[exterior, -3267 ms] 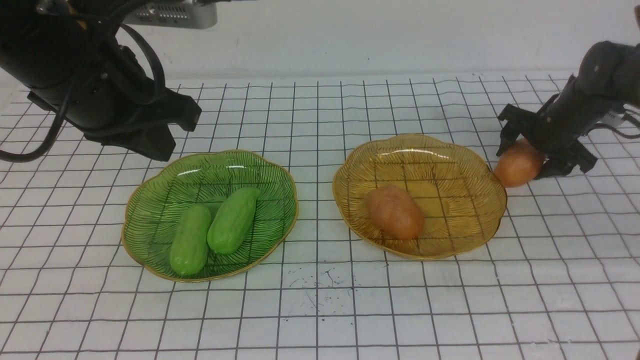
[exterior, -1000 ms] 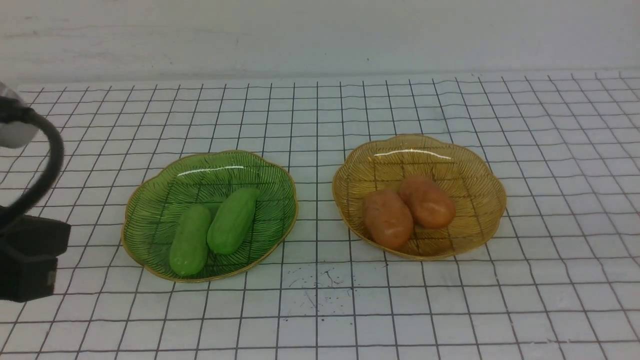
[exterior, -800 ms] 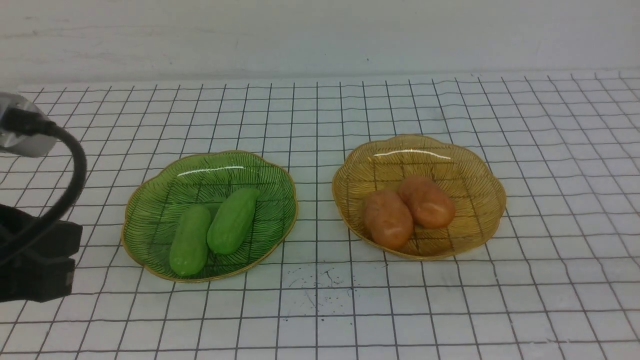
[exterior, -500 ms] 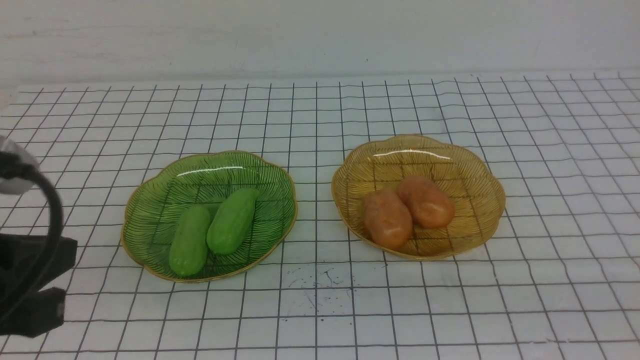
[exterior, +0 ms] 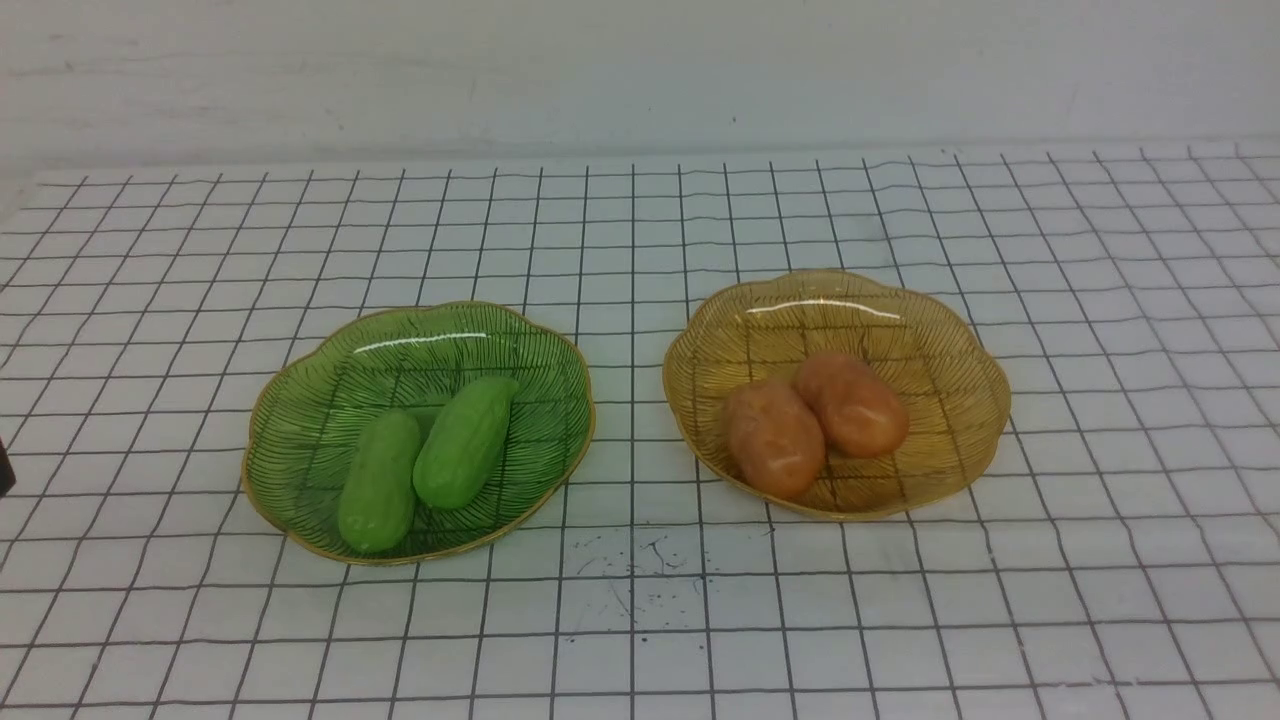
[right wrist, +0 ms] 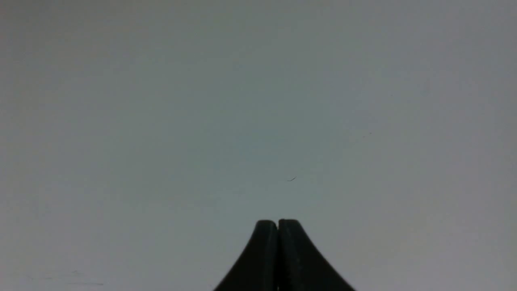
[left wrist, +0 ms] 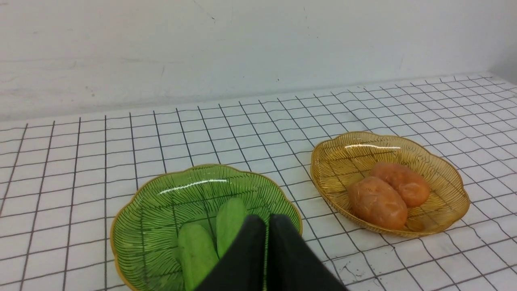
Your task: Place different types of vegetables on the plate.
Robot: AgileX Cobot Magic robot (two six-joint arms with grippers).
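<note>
Two light-green cucumbers [exterior: 380, 493] [exterior: 466, 440] lie side by side in the green plate [exterior: 320, 380]. Two orange-brown potatoes [exterior: 775, 437] [exterior: 853, 403] lie touching in the amber plate [exterior: 950, 340]. Both plates show in the left wrist view, the green plate [left wrist: 157, 210] near and the amber plate [left wrist: 444, 178] beyond. My left gripper [left wrist: 267, 220] is shut and empty, drawn back on the near side of the green plate. My right gripper [right wrist: 278, 223] is shut and empty, facing a blank grey surface. Neither gripper shows in the front view.
The plates stand on a white cloth with a black grid [exterior: 640, 620]. A pale wall [exterior: 640, 70] runs along the far edge. Small dark specks [exterior: 630, 570] mark the cloth in front of the plates.
The right gripper put the second potato into the amber plate and left the front view. The left arm drew back off the left edge and is now out of that view.
</note>
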